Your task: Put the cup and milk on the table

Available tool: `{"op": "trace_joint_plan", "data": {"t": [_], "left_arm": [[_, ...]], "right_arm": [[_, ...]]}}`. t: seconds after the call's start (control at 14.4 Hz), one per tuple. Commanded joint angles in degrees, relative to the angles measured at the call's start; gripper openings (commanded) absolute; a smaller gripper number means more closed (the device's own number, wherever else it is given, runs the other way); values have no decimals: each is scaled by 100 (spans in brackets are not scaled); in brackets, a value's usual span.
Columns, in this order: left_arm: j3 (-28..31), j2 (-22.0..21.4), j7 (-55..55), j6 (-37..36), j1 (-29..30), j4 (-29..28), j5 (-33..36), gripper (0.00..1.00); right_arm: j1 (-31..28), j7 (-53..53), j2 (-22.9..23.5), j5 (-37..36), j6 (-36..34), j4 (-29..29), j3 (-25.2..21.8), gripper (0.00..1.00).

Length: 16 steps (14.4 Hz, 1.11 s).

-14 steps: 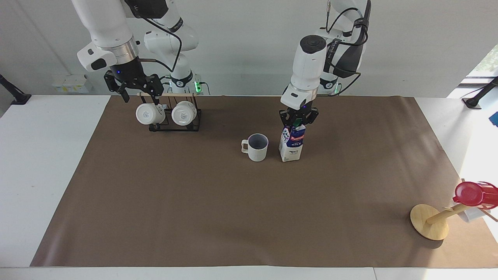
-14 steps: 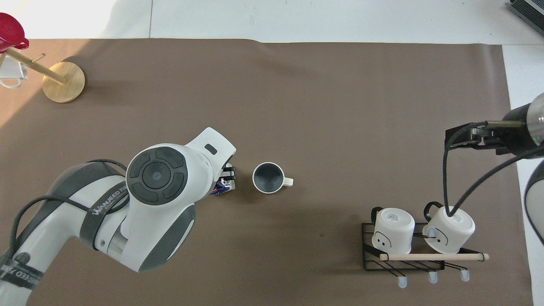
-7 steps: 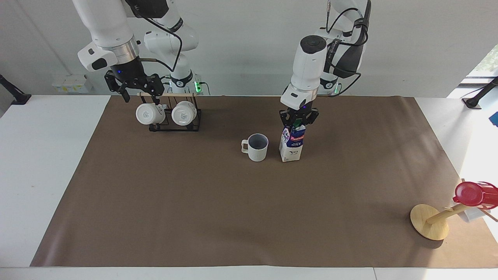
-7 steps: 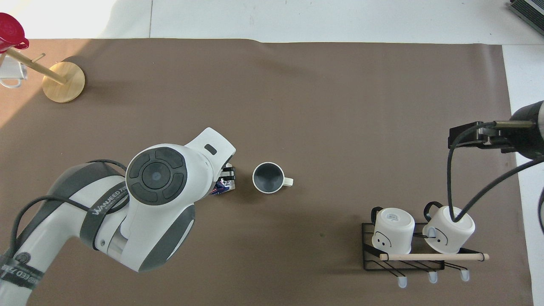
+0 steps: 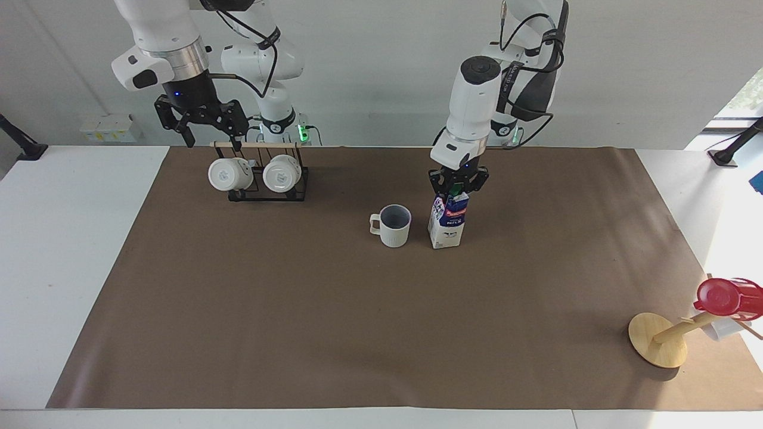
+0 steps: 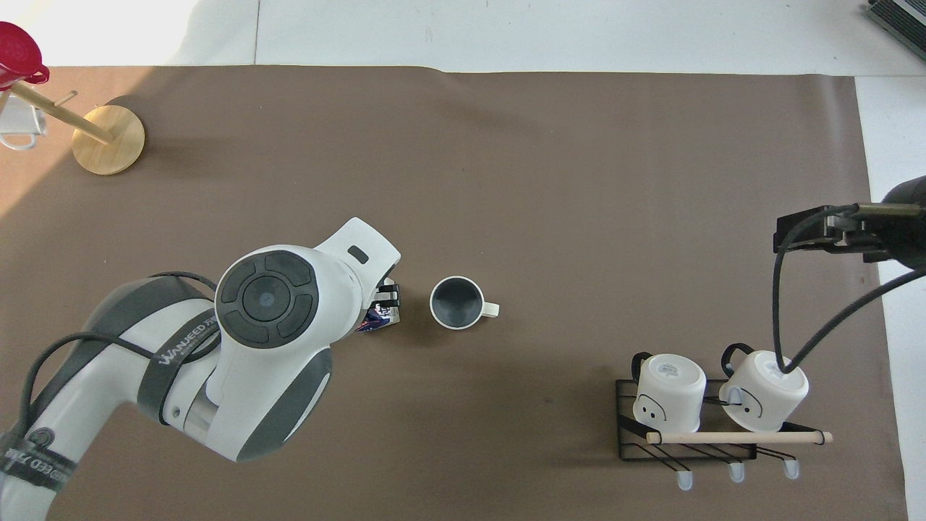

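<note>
The cup (image 5: pixel 394 226) stands upright on the brown mat of the table (image 5: pixel 298 328), near the middle, its handle toward the right arm's end. It also shows in the overhead view (image 6: pixel 456 302). The milk (image 5: pixel 447 223) stands upright on the mat right beside the cup, toward the left arm's end. My left gripper (image 5: pixel 457 189) sits on the carton's top and is shut on it by the green cap. In the overhead view the left arm hides most of the milk (image 6: pixel 380 317). My right gripper (image 5: pixel 213 140) is open and empty, raised high in front of the mug rack.
A black wire rack (image 5: pixel 268 182) with two white mugs (image 5: pixel 225 174) stands close to the robots at the right arm's end. A wooden peg stand (image 5: pixel 657 339) with a red cup (image 5: pixel 721 297) sits at the mat's corner, far from the robots, at the left arm's end.
My right gripper has risen slightly. The left gripper, the milk and the cup have stayed put.
</note>
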Motion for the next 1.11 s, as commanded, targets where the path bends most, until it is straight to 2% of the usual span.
{"op": "trace_joint_plan", "data": {"t": [0.0,0.28,0.35,0.55,0.62,0.76,0.9,1.04], "left_arm": [[44,-28,38,133,-37,-93,127,43],[44,16,38,168,-28,-102,127,44],[44,16,47,168,-28,-102,127,52],[44,16,65,177,-28,-93,127,95],[35,25,65,177,-28,-75,127,100],[35,86,64,186,-19,82,118,100],[78,-45,91,19,-19,267,109,100],[149,-186,230,-532,-2,626,101,100]], "right_arm": [[-126,-146,0,105,-56,6,45,100],[-126,-137,0,105,-56,6,45,100],[-126,-137,0,105,-64,6,45,100],[-126,-137,0,105,-56,6,45,100],[-126,-137,0,105,-64,6,45,100],[-126,-137,0,105,-64,6,45,100],[-126,-137,0,105,-64,6,45,100],[-126,-137,0,105,-56,6,45,100]]}}
